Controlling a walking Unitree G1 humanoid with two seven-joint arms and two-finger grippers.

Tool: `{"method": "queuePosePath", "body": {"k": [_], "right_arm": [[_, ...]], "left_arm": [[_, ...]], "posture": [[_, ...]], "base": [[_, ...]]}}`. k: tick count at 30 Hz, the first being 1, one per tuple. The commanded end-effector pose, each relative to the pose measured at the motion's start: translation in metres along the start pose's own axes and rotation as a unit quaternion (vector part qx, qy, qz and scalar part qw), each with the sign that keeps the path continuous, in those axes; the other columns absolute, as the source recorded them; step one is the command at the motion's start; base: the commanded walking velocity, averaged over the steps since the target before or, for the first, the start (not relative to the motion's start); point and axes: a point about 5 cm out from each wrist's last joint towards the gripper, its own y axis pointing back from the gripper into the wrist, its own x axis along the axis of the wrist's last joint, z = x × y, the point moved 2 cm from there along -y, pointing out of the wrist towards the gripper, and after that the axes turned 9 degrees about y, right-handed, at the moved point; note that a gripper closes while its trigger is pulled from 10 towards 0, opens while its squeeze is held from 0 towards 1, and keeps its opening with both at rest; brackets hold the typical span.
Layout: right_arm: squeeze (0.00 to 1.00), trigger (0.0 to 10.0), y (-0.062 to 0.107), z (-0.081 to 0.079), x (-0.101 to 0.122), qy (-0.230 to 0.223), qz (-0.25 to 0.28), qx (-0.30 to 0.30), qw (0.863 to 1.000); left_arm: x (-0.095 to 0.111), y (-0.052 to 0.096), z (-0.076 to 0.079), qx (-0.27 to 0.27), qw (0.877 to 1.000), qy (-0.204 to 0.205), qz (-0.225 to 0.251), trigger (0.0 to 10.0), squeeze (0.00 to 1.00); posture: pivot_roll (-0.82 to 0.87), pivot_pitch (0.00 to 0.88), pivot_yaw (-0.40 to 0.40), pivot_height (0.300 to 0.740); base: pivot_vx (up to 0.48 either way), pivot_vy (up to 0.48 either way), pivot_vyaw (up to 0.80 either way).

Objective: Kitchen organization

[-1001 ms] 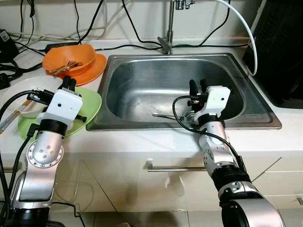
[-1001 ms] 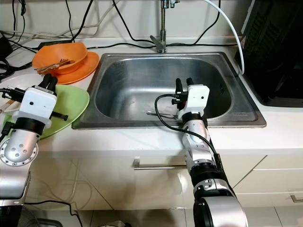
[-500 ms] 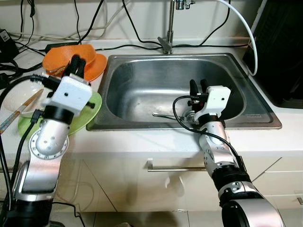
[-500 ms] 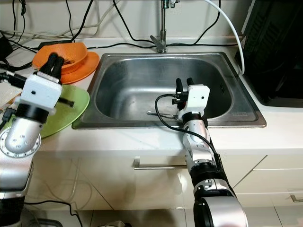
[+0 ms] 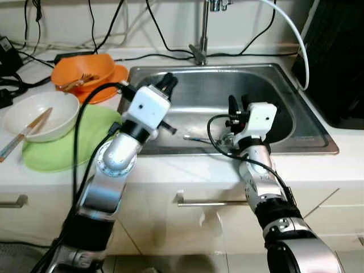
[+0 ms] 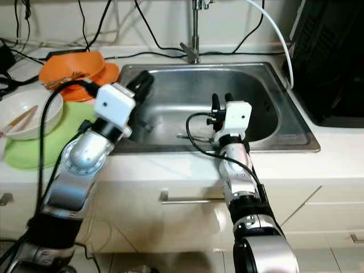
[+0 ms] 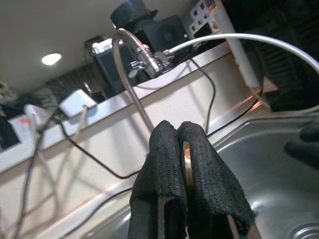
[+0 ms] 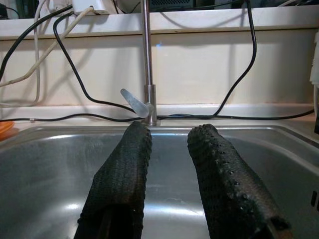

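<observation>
Two grippers are held over the steel sink [image 5: 296, 122]: the left gripper [image 7: 182, 133] is pressed together on a thin metal utensil [image 7: 186, 158], while the right gripper [image 8: 170, 149], fingers apart, is poised above a spoon [image 5: 196, 138] on the basin floor.

Both head eyes look forward and down on the same sink [image 5: 296, 122] and counter, while each wrist camera sits close behind its black fingers, low over the basin, facing the faucet [image 8: 145, 59].
</observation>
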Motion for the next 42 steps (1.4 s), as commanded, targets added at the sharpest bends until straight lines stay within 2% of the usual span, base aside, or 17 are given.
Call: {"method": "queuePosePath", "body": {"k": [1,5,10,11,18,20,25,26,27,28,30,34,35,38,40,41,42], "right_arm": [[0.0,10.0,0.012,0.01,-0.021,0.013,-0.048,-0.01,0.999],[0.0,10.0,0.013,0.01,-0.022,0.016,-0.049,-0.011,0.999],[0.0,10.0,0.014,0.012,-0.022,0.026,-0.048,-0.007,0.998],[1.0,10.0,0.014,0.013,-0.025,0.037,-0.06,0.0,0.998],[1.0,10.0,0.011,0.009,-0.022,0.062,-0.052,0.028,0.996],[1.0,10.0,0.01,0.001,-0.015,0.111,-0.026,0.065,0.991],[1.0,10.0,0.006,-0.004,-0.005,0.114,-0.003,0.075,0.991],[1.0,10.0,0.007,-0.011,-0.003,0.148,0.012,0.105,0.983],[1.0,10.0,0.007,-0.011,-0.003,0.148,0.012,0.105,0.983],[1.0,10.0,0.01,-0.018,-0.003,0.192,0.021,0.136,0.972],[1.0,10.0,0.012,-0.022,-0.007,0.232,0.022,0.154,0.96],[1.0,10.0,0.013,-0.024,-0.009,0.278,0.027,0.172,0.945],[1.0,10.0,0.013,-0.025,-0.009,0.284,0.029,0.177,0.942],[1.0,10.0,0.012,-0.033,-0.006,0.277,0.036,0.196,0.94],[1.0,10.0,0.013,-0.034,-0.005,0.273,0.039,0.2,0.94],[0.56,10.0,0.013,-0.039,-0.002,0.263,0.047,0.21,0.94],[0.0,10.0,0.013,-0.041,0.0,0.262,0.053,0.214,0.939]], "left_arm": [[-0.009,-0.001,-0.007,0.007,0.999,0.032,-0.015,10.0,0.0],[-0.029,0.001,-0.019,0.033,0.996,0.067,-0.044,10.0,0.0],[-0.04,-0.001,-0.03,0.053,0.992,0.096,-0.054,10.0,0.0],[-0.045,-0.003,-0.035,0.06,0.991,0.106,-0.06,10.0,0.0],[-0.05,-0.007,-0.04,0.061,0.987,0.138,-0.062,10.0,0.0],[-0.051,-0.009,-0.043,0.07,0.983,0.163,-0.055,10.0,0.0],[-0.052,-0.012,-0.037,0.048,0.978,0.198,-0.052,10.0,0.0],[-0.052,-0.013,-0.036,0.042,0.975,0.211,-0.051,10.0,0.0],[-0.052,-0.013,-0.036,0.042,0.975,0.211,-0.051,10.0,0.0],[-0.05,-0.014,-0.038,0.043,0.973,0.224,-0.045,10.0,0.0],[-0.045,-0.017,-0.044,0.05,0.97,0.236,-0.031,10.0,0.0],[-0.04,-0.02,-0.052,0.051,0.969,0.241,-0.02,10.0,0.0],[-0.039,-0.02,-0.053,0.05,0.969,0.241,-0.019,10.0,0.0],[-0.033,-0.024,-0.054,0.039,0.955,0.293,0.006,10.0,0.0],[-0.031,-0.025,-0.053,0.034,0.953,0.3,0.008,10.0,0.0],[-0.03,-0.027,-0.048,0.018,0.951,0.308,0.007,10.0,0.0],[-0.03,-0.028,-0.045,0.009,0.952,0.306,0.003,10.0,0.0]], "posture": [[0.17,0.003,0.092,0.74],[0.16,0.001,0.095,0.74],[0.15,0.0,0.098,0.74],[0.14,0.0,0.101,0.74],[0.13,0.0,0.106,0.74],[0.12,0.0,0.11,0.74],[0.11,0.0,0.114,0.74],[0.1,0.0,0.116,0.74],[0.1,0.0,0.116,0.74],[0.1,0.0,0.118,0.74],[0.1,0.0,0.116,0.74],[0.09,0.0,0.119,0.74],[0.09,0.0,0.119,0.74],[0.08,0.0,0.122,0.74],[0.09,0.0,0.123,0.74],[0.09,0.0,0.122,0.74],[0.09,0.0,0.123,0.74]], "base": [[0.0,0.0,0.0],[0.0,0.0,0.0],[0.0,0.0,0.0],[0.0,0.0,0.0],[0.0,0.0,0.0],[0.0,0.0,0.0],[0.0,0.0,0.0],[0.0,0.0,0.0],[0.0,0.0,0.0],[0.0,0.0,0.0],[0.0,0.0,0.0],[0.0,0.0,0.0],[0.0,0.0,0.0],[0.0,0.0,0.0],[0.0,0.0,0.0],[0.0,0.0,0.0],[0.0,0.0,0.0]]}}
